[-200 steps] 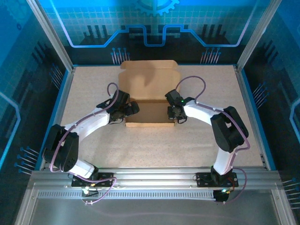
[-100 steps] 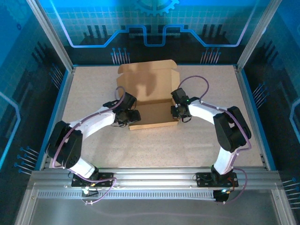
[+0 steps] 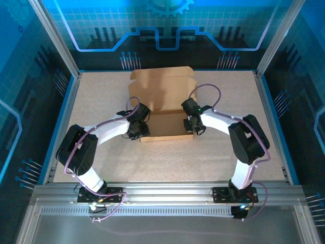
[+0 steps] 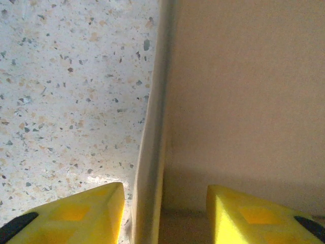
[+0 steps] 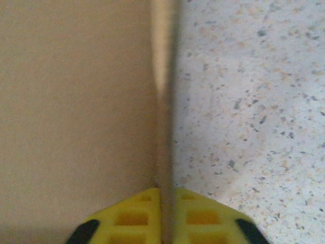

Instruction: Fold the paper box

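Pinching the right side wall of the paper box [image 3: 161, 104] tight between its jaws, my right gripper [image 5: 165, 203] holds that wall upright. My left gripper [image 4: 162, 203] straddles the left wall, jaws partly apart and clear of it, I judge ready to clamp. The box sits mid-way across the table [image 3: 218, 152], nearer its far edge.

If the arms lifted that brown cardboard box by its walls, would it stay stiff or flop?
Probably stiff within each panel: the wall of the paper box pinched by the right gripper stands straight. Likely floppy at its folds, with the lid open. Thin-walled, so probably light; it may slide on the table.
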Robot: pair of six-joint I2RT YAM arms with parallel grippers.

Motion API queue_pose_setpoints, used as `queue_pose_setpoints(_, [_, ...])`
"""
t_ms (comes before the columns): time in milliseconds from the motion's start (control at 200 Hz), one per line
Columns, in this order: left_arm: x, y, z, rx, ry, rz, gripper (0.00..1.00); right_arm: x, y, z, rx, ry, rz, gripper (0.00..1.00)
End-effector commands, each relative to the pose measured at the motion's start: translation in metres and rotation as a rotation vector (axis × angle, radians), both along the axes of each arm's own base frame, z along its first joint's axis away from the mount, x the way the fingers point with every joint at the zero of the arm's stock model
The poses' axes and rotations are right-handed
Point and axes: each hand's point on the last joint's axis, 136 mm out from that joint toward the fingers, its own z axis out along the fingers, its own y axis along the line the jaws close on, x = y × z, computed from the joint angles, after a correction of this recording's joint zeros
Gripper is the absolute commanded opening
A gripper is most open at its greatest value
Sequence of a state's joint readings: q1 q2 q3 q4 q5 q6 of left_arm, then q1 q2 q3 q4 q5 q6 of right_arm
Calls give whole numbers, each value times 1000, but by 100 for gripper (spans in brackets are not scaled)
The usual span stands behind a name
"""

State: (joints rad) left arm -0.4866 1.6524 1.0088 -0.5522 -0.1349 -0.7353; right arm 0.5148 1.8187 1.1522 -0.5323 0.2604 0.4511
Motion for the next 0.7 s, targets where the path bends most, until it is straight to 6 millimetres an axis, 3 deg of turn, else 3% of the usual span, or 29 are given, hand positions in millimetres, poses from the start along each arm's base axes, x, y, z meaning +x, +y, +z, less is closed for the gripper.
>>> queue_pose_setpoints(0, [0,3,-3,12,9,25,46,-11,-5,-5,-72,52,11,0])
queue_pose_setpoints(130, [-1,5,-7,21,16,30,41,-8,-9,1,-138,16,8,0])
queue_pose_setpoints(185, [-1,5,-8,27,19,33,39,-7,-10,7,-174,-5,13,25])
queue_pose_setpoints(220, [-2,6,-10,31,23,38,37,-8,-9,9,-175,-8,16,33])
queue_pose_setpoints(310, [-4,9,-14,42,32,47,32,-10,-5,11,-141,-8,12,39])
queue_pose_setpoints(405, [-5,11,-17,52,42,53,27,-15,-2,11,-117,3,12,32])
queue_pose_setpoints(520, [-5,8,-17,49,40,47,19,-19,0,7,-118,11,8,12])
queue_pose_setpoints(695, [-1,-1,-14,67,37,22,9,-19,3,7,-170,-13,-2,1])
